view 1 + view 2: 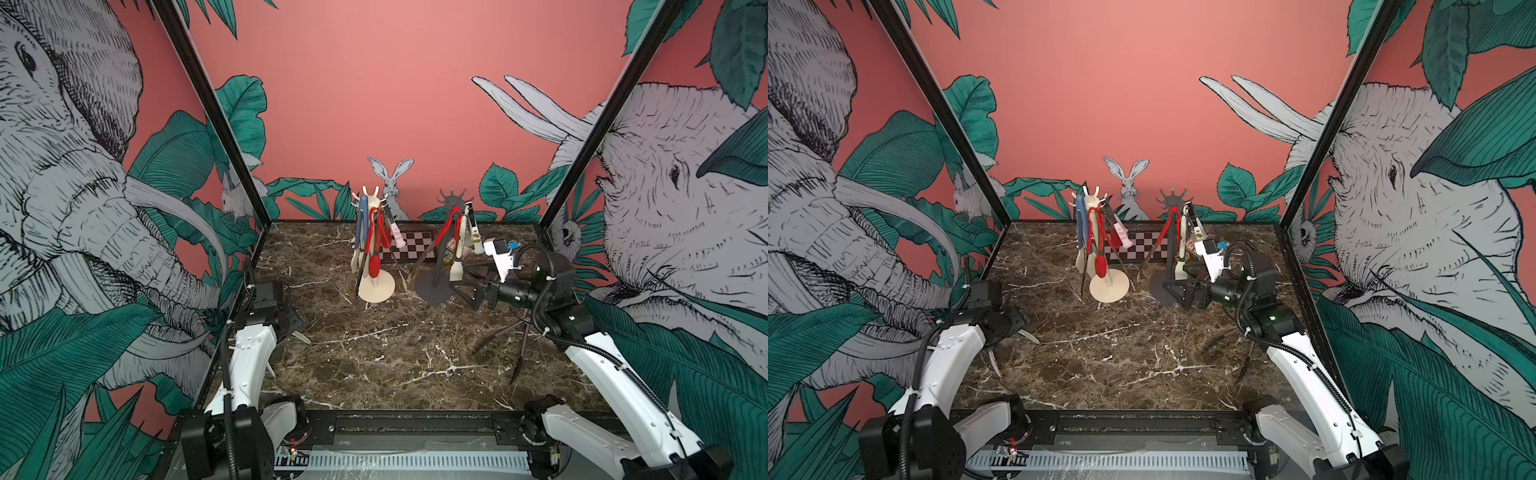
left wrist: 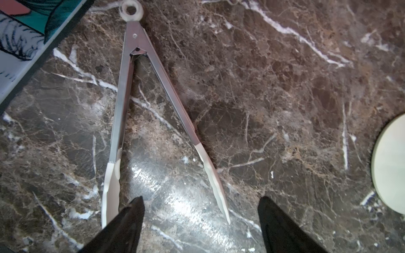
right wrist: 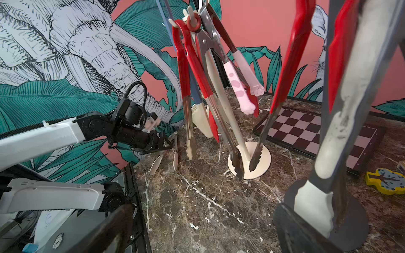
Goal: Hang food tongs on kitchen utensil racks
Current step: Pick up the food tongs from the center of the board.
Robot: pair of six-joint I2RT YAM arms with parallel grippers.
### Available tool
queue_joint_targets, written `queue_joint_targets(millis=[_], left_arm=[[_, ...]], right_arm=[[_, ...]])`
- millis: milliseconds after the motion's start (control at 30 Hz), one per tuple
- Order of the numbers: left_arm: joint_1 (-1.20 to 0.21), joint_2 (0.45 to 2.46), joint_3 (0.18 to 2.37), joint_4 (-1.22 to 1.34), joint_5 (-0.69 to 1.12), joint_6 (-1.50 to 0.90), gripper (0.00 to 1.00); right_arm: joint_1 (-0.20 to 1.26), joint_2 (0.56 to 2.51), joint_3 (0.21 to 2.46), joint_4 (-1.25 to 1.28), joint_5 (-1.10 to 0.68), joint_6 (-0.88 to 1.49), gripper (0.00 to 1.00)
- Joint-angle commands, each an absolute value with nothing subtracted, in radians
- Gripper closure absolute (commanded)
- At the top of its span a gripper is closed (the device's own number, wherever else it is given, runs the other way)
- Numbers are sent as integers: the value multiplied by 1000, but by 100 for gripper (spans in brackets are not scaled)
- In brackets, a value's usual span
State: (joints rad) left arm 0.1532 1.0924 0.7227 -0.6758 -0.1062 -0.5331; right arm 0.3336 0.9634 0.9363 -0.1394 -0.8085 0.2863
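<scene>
By the tabletop's (image 1: 374,374) left edge my left pincer (image 2: 200,199) hangs wide over the cream-tipped tongs (image 2: 123,98), not yet gripped. The cream rack (image 1: 376,289) and grey rack (image 1: 434,291) already carry several tongs. My right pincer (image 1: 467,295) gapes empty beside the grey rack. Near the right edge lie dark tongs (image 1: 520,353). Two remain, I judge.

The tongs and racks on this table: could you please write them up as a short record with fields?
Cream rack: several hung tongs
Dark grey rack: red-armed tongs and others hung
Loose on table: metal cream-tipped tongs; dark tongs
Left gripper: open, over the metal cream-tipped tongs' tips
Right gripper: open, beside the dark grey rack's base
</scene>
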Motion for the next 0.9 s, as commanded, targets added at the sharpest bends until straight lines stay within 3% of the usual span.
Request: queue_joint_targets(millis=[0,333,867], left_arm=[[177,1134,713,-612,-94,-517,20],[186,1325,755,-512,-129,-509,33],[215,1420,752,-430,-143,-513,45]], right_arm=[[342,969,961,-86,-837,288,1],[341,996,974,-108,-865,275,1],[341,996,980,-144,-876,264,1]])
